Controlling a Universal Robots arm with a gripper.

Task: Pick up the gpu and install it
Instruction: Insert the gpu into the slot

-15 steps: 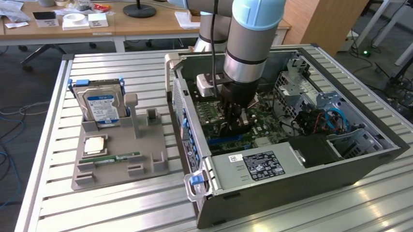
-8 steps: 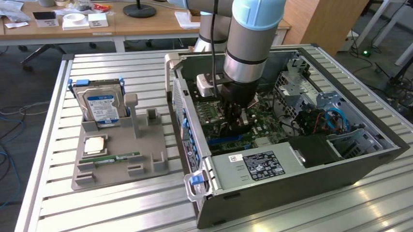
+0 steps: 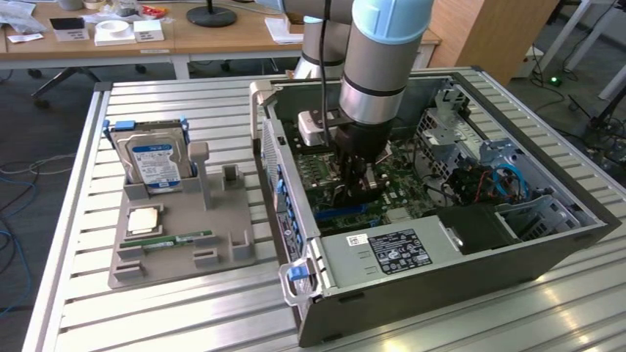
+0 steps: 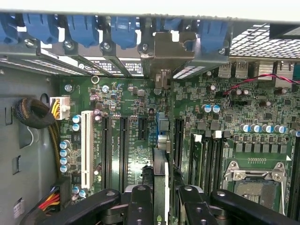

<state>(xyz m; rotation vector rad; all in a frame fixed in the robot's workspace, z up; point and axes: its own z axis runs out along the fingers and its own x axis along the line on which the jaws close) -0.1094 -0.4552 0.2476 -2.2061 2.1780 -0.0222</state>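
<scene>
Wrist view, looking down into an open computer: the gripper point(image 4: 161, 196) has its dark fingers point(image 4: 140, 204) pinched narrowly on the gpu point(image 4: 160, 168). The gpu is seen edge-on as a thin dark card, upright over the green motherboard point(image 4: 126, 140). Its silvery bracket point(image 4: 166, 49) meets the rear slot openings, among blue clips. Whether the card is seated in a slot, I cannot tell.

From the exterior view, the arm reaches down into the case point(image 3: 547, 246). A hard drive point(image 3: 154, 163) stands in a grey holder point(image 3: 225, 246), well apart from it.

I judge the card light and stiff but delicate. The top edge is the sensible hold, clear of chips and contacts, though so thin a grip could let it tilt.
</scene>
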